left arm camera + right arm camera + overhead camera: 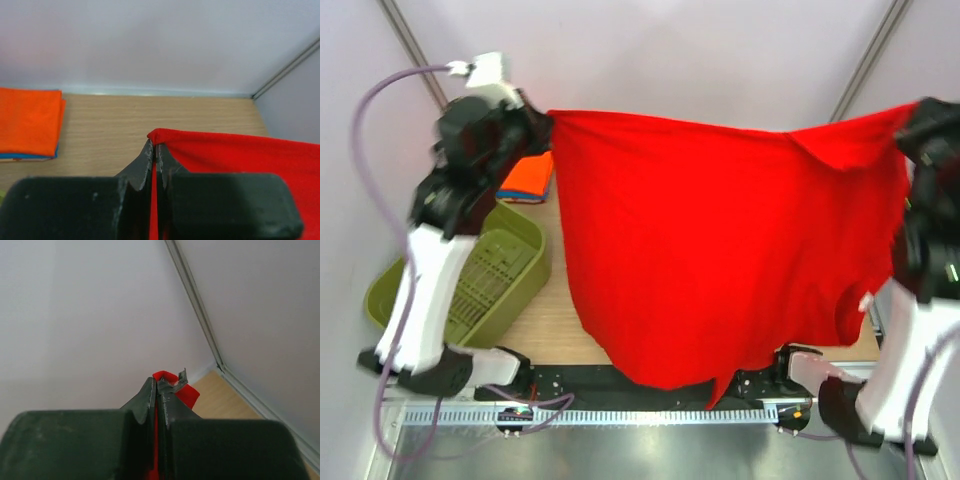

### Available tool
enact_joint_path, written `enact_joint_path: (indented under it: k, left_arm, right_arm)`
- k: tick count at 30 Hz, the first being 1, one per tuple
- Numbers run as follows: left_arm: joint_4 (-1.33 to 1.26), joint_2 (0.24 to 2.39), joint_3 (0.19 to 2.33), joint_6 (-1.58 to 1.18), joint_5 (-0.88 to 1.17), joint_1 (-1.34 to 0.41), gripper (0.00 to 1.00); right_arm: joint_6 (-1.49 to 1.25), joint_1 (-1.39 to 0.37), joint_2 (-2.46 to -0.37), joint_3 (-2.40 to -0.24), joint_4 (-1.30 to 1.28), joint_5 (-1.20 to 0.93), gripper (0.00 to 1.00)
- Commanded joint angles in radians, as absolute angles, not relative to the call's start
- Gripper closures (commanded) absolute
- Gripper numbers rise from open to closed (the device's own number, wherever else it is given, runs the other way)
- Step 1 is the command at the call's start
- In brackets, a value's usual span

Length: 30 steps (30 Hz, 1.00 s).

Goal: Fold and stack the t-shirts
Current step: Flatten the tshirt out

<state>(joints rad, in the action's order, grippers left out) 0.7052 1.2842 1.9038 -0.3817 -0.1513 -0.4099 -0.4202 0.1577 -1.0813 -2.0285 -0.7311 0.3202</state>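
Holding the red shirt (720, 250) up in the air, spread wide above the table (555, 330) like washing on a line. Gripped at two top corners so that the cloth hangs open and flat, most likely so it can be laid down smooth for folding.

Pinched at the far left in the left gripper (155, 150), closed tight with only the thin red edge between its jaws. Pinched at the far right in the right gripper (159, 385), clamped just as firmly on a small bunched bit of red cloth.

Reaching up and outward with both arms: on the left, bent high over the green basket (510, 265); on the right, standing tall beside the right wall. Stretched almost taut along the top, sagging only a little in the middle. Hanging lowest at the near side, with the bottom hem draped over the rail (620, 412) at the arms' bases.

At the far left of the table, beyond the basket, a neat folded orange shirt (27, 120) lying on a blue shirt (30, 156), of which only the edge shows. By the look of it, two done and the red one not yet laid out.
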Motion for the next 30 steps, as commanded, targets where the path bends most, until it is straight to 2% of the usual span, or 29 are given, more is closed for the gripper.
enact_joint_path:
  k: [1,9,14,22,30]
  left_arm:
    - [0.658,1.455,1.913,-0.331,-0.216,-0.368,1.00]
    - [0.535,1.820,1.954,-0.307,-0.183,-0.308,1.00]
    - [0.560,2.052,2.084,-0.316,-0.126,-0.253,1.00]
    - [0.566,2.216,2.171,-0.325,-0.051,-0.187,1.00]
    - [0.597,2.241,2.178,-0.282,-0.040,-0.164,1.00]
  right_arm:
    - [-0.357,0.152,-1.239,-1.838,-0.497,0.289,0.99]
    - [-0.360,0.152,-1.429,-1.444,-0.059,0.122,0.99]
    - [-0.394,0.166,-1.610,-1.361,0.106,0.045,0.99]
    - [-0.442,0.192,-1.804,-1.434,0.086,-0.086,0.99]
    - [-0.486,0.192,-1.747,-1.419,-0.052,-0.098,0.99]
